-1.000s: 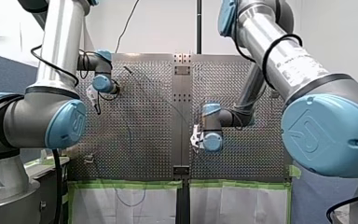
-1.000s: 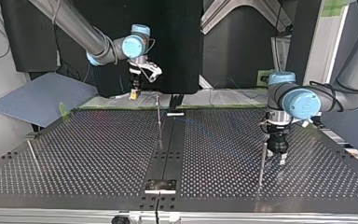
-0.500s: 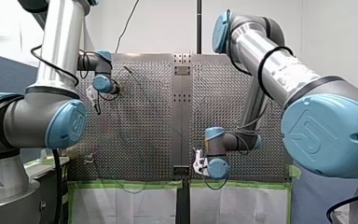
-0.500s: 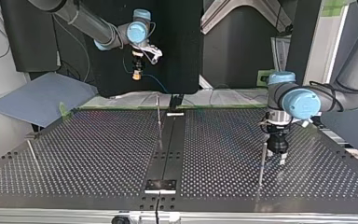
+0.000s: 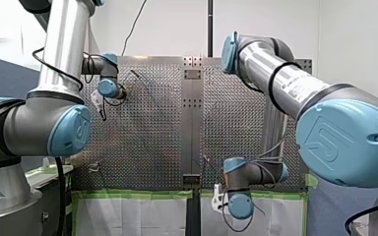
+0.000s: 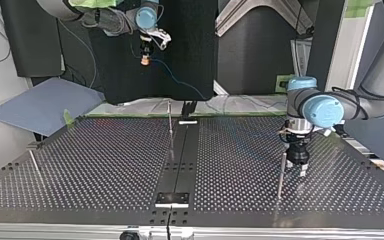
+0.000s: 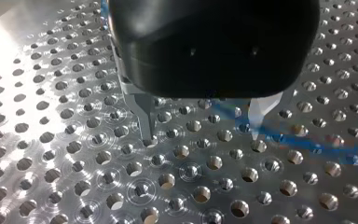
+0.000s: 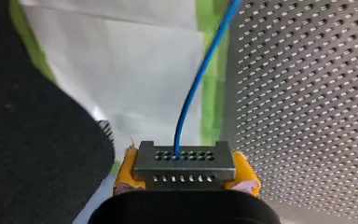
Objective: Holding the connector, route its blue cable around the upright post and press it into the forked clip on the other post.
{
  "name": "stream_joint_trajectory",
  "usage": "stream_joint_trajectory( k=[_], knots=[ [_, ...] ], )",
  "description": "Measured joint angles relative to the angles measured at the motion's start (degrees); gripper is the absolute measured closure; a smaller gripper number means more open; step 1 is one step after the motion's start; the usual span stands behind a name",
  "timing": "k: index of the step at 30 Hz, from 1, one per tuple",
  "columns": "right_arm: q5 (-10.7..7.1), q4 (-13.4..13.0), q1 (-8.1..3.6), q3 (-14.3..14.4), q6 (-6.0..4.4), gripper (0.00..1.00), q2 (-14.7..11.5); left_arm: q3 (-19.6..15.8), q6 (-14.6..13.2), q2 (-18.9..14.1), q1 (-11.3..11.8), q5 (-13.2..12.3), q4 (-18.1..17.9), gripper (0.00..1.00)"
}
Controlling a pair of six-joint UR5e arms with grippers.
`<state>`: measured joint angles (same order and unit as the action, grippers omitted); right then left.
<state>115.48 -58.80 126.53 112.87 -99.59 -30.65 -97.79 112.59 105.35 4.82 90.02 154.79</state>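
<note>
So the right end effector (image 8: 185, 173) is clamped on the connector (image 8: 184, 158), yellow pads (image 8: 127, 172) squeezing its two sides. It hangs high off the near edge of the bench (image 7: 51, 140), well away from the posts. The blue cable (image 8: 200, 84) comes out of the connector's front and trails back toward the bench.

My guess on handling: the connector is a small, light, hard block, so gripping its sides is the right call. The cable is thin and floppy. It'll only go where tension pulls it, so keep it taut going around the upright post (image 6: 170, 122).

The left end effector (image 7: 202, 135) is open, holding nothing, tips just above the bench beside the other post (image 6: 281, 172), with the cable running past one finger.

No containers anywhere. The closest thing is the forked clip, and I can't make it out.
</note>
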Motion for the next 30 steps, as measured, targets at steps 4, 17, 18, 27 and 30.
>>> stream_joint_trajectory(
  k=[4,17,18,27,30],
  knots=[
    [0.23,-1.9,-0.09,1.9,-0.01,0.84,1.9,0.0,0.0,0.0,0.0,0.0,0.0,0.0],
    [0.5,-7.4,-1.55,3.7,0.62,0.84,3.9,0.0,0.0,0.0,0.0,0.0,0.0,0.0],
    [0.41,-7.2,-1.7,3.4,0.9,0.84,3.4,0.0,0.0,0.0,0.0,0.0,0.0,0.0],
    [-2.05,-3.1,-3.6,2.3,2.69,0.84,-1.1,-0.1,0.0,0.0,0.0,0.0,0.0,0.0],
    [-2.91,-1.5,-4.41,2.3,3.05,0.84,-2.7,-0.1,0.0,0.0,0.0,0.0,0.0,0.0]
  ],
)
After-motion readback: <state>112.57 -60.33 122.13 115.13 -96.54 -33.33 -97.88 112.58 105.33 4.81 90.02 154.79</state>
